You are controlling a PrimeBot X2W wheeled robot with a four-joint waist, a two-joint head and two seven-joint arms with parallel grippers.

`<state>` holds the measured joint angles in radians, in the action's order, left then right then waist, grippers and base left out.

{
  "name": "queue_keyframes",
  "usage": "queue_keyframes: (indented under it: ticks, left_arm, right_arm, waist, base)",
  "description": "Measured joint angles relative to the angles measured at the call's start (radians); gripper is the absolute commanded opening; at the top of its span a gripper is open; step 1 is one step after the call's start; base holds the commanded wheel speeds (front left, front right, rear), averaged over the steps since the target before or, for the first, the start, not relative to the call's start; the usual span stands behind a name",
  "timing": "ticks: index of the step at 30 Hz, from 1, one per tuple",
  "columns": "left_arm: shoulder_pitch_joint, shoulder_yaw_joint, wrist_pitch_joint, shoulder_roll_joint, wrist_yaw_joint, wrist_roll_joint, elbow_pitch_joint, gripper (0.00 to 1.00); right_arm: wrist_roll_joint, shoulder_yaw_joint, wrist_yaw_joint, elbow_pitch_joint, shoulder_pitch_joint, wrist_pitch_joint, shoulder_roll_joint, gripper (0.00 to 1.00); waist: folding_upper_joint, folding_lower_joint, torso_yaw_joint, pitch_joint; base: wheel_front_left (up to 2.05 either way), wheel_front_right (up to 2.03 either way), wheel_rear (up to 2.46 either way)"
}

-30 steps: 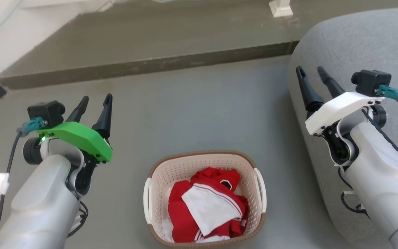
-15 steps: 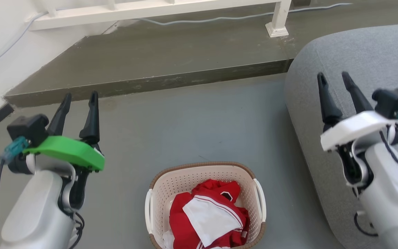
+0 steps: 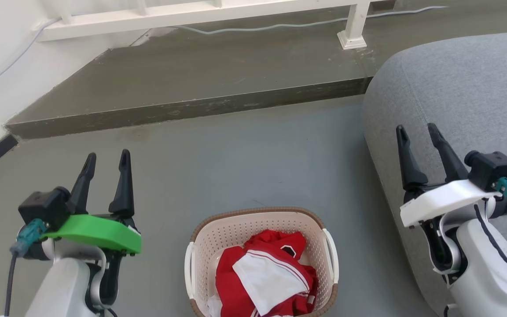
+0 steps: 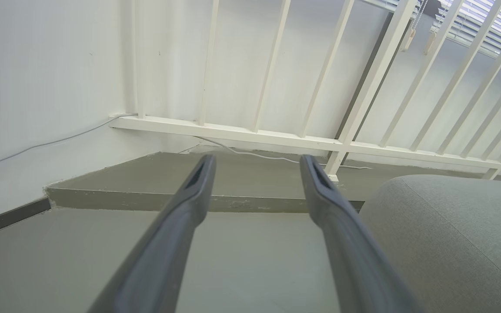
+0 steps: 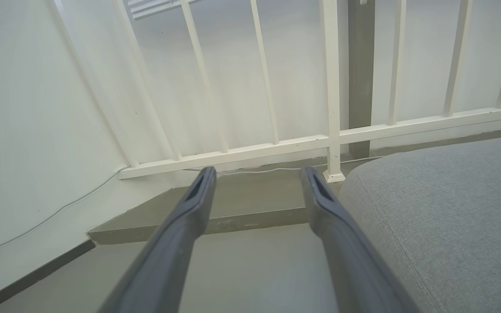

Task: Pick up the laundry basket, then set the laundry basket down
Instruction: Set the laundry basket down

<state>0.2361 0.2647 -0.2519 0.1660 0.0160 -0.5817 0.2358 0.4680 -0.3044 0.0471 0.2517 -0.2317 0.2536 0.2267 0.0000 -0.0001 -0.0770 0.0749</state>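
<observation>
Grey floor (image 3: 253,145) with a low step (image 3: 183,108) and a white railing (image 3: 192,13) behind. Down at the bottom middle, sitting on the floor: laundry basket (image 3: 231,231), red and white clothes (image 3: 266,273) inside. Left hand (image 3: 108,154) off to its left, well apart, fingers spread, holding nothing. Right hand (image 3: 415,127) off to its right by the grey sofa (image 3: 456,79), fingers spread too, holding nothing.

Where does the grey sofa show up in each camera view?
Head view: the grey sofa runs down the right edge, behind the right gripper.
Left wrist view: sofa in the lower right corner.
Right wrist view: sofa at lower right.
Shared landmark: the white railing post just past the sofa's far end.
</observation>
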Motion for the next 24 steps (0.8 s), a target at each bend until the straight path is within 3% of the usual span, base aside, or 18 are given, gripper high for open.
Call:
queue_keyframes:
  ticks: [8, 24]
  left_arm:
    - [-0.056, -0.037, 0.0, -0.028, 0.003, 0.051, -0.044, 1.0]
    - [-0.11, -0.093, 0.0, -0.068, 0.055, 0.113, -0.083, 1.0]
  right_arm:
    - [-0.039, 0.023, -0.003, -0.042, 0.041, 0.0, -0.009, 1.0]
    - [-0.081, 0.066, -0.029, -0.078, 0.097, 0.001, -0.041, 1.0]
  waist:
    - [0.0, 0.0, 0.001, -0.001]
    - [0.0, 0.0, 0.004, 0.001]
  base:
    - [0.0, 0.0, 0.0]
    - [0.0, 0.0, 0.0]
